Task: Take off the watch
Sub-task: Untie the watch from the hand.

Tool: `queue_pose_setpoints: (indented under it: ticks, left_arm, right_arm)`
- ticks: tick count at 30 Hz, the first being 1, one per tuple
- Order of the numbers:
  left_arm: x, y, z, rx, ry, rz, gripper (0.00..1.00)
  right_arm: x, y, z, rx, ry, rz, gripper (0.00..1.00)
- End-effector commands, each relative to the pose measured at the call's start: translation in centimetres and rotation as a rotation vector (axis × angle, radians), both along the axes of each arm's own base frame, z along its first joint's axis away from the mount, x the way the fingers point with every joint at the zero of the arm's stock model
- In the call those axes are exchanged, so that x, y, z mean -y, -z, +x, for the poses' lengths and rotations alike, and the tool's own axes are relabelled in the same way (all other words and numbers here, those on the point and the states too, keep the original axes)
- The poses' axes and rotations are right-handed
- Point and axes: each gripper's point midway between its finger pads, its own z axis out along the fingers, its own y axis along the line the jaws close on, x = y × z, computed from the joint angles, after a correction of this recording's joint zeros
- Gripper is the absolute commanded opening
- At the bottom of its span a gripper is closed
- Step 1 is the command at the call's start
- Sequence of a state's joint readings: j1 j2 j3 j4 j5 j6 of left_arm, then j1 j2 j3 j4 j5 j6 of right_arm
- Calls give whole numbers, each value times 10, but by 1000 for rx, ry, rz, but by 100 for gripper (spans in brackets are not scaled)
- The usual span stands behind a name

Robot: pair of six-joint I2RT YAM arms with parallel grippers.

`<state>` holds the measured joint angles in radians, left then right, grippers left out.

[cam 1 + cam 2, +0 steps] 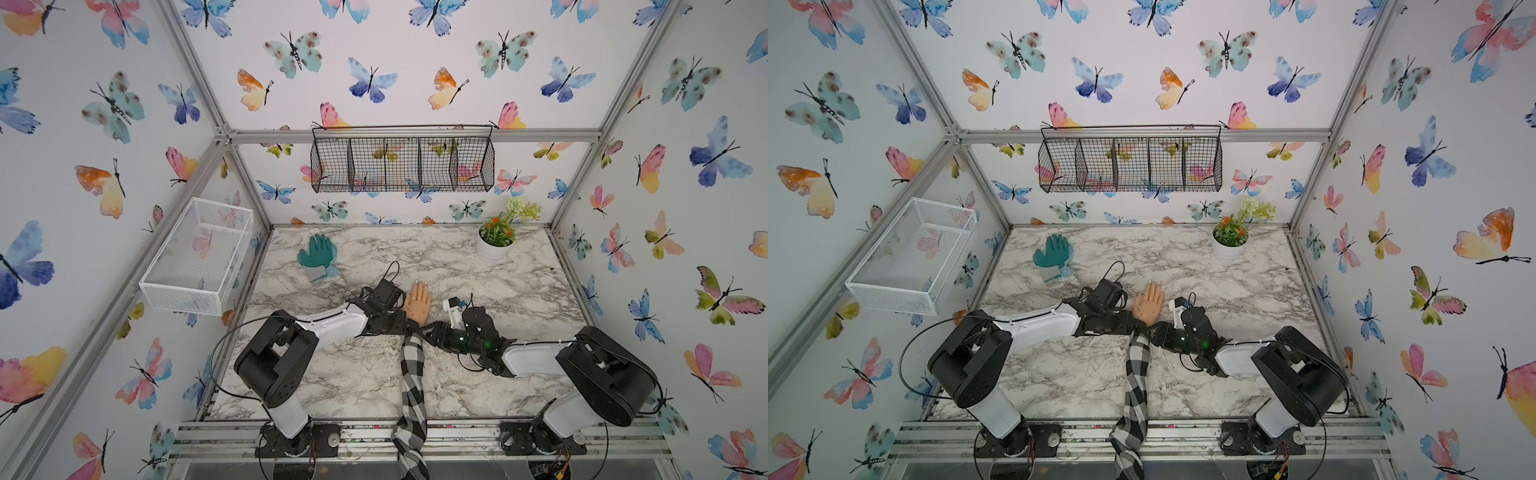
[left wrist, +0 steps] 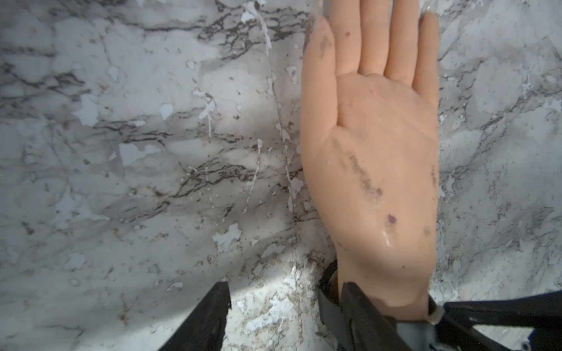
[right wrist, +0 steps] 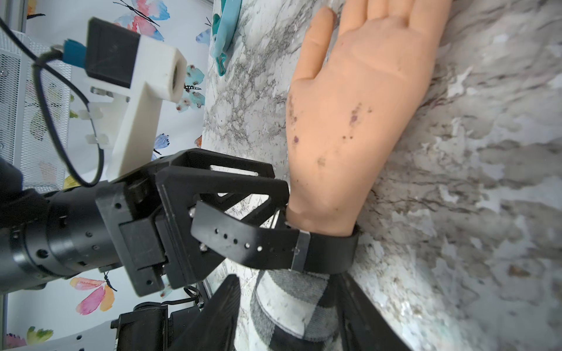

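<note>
marble table [image 1: 332, 374], checked sleeve [image 1: 411, 374] across front edge. watch [image 3: 328, 255] at wrist of mannequin hand [image 1: 417, 301]. left gripper [image 2: 286, 287] unclenched beside it, right gripper [image 3: 289, 278] jaws apart astride sleeve. farther: glove [image 1: 318, 253], flowers [image 1: 498, 230] in white pot [image 1: 490, 251]. butterfly walls [image 1: 415, 75]: white basket [image 1: 183, 297], black basket [image 1: 401, 166].

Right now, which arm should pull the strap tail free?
Left, probably: the watch has its strap tail sticking out toward the left gripper right beside it. The right gripper straddles the plaid sleeve, off the strap.
</note>
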<state>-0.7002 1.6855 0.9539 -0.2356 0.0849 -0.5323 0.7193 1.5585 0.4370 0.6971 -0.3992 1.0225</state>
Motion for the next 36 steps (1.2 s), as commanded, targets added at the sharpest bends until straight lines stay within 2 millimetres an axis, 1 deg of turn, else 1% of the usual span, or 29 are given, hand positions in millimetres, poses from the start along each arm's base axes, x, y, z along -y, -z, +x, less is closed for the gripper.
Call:
queue_pose_setpoints:
  ticks: [1, 10, 15, 28, 36]
  left_arm:
    - [-1, 2, -3, -12, 3, -9, 62]
    - [0, 8, -4, -24, 4, -9, 61]
    - [0, 9, -5, -27, 5, -9, 61]
    - [0, 9, -6, -28, 5, -14, 61]
    - [0, 10, -6, -29, 5, -17, 61]
  right_arm:
    - [-8, -12, 5, 23, -16, 53, 54]
    - [-14, -10, 8, 16, -31, 61, 50]
    - [-18, -14, 10, 22, -41, 70, 49]
    - [-29, -40, 13, 50, -75, 131, 44]
    - [-43, -67, 18, 86, -124, 192, 42]
